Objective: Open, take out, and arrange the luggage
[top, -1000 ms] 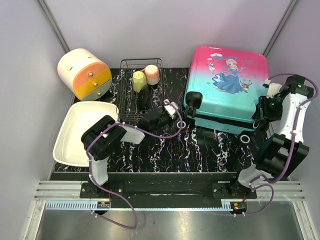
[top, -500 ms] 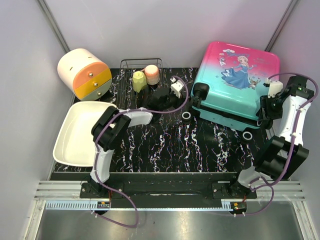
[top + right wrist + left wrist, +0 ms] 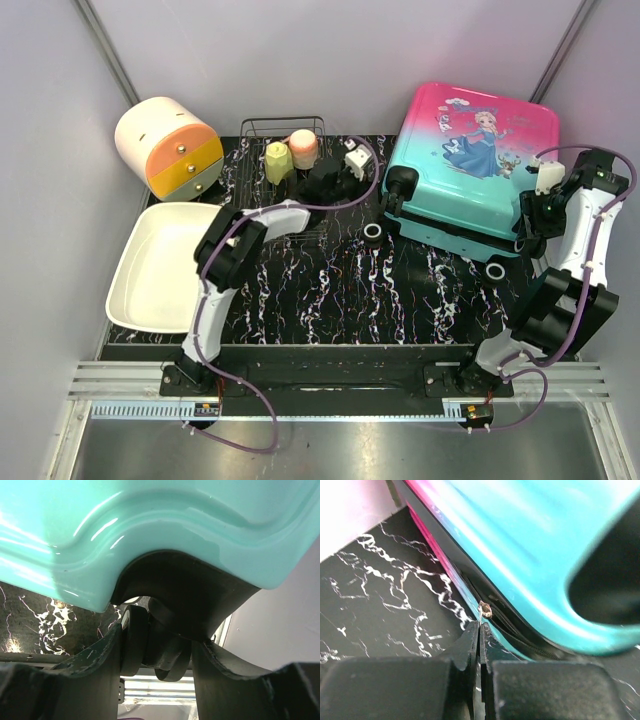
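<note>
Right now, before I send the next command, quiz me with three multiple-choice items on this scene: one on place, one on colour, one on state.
1. Where does the white tray lie?
A. Far right
B. Left side of the table
C. Centre rear

2. What colour are the round box's drawers?
A. Blue
B. Orange
C. Green

3. The left gripper is:
A. wide open
B. shut on the zipper pull of the luggage
C. out of view

Answers:
1 B, the top view shows it at the left edge.
2 B, the drawer fronts show orange.
3 B, the wrist view shows it pinching the pull.
</note>
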### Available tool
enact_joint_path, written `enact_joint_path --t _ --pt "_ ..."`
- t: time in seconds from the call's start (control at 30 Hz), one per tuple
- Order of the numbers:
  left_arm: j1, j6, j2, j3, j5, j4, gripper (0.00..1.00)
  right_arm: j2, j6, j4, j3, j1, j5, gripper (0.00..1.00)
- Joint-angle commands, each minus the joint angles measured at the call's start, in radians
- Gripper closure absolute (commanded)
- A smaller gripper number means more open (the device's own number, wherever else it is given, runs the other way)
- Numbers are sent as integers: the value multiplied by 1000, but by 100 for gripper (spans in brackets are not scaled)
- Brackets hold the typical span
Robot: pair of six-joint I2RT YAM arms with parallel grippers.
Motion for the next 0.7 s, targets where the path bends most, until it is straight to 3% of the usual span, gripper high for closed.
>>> enact_joint_path --t 0.0,0.27,0.53,0.6,0.63,0.67 --pt "86 64 67 217 -154 150 100 -4 -248 12 -4 -26 165 100" --pt "86 38 196 350 -20 320 100 2 -262 -14 10 -27 128 100" --pt "88 35 377 635 -25 263 99 -8 -253 -44 1 -18 79 100" --pt "89 28 363 633 -39 268 84 -7 -239 -59 7 -13 57 100" --pt "89 6 342 595 -45 269 55 1 -230 -94 35 -12 42 100" --pt "92 -5 316 563 -43 271 44 14 -211 -114 55 -7 2 100"
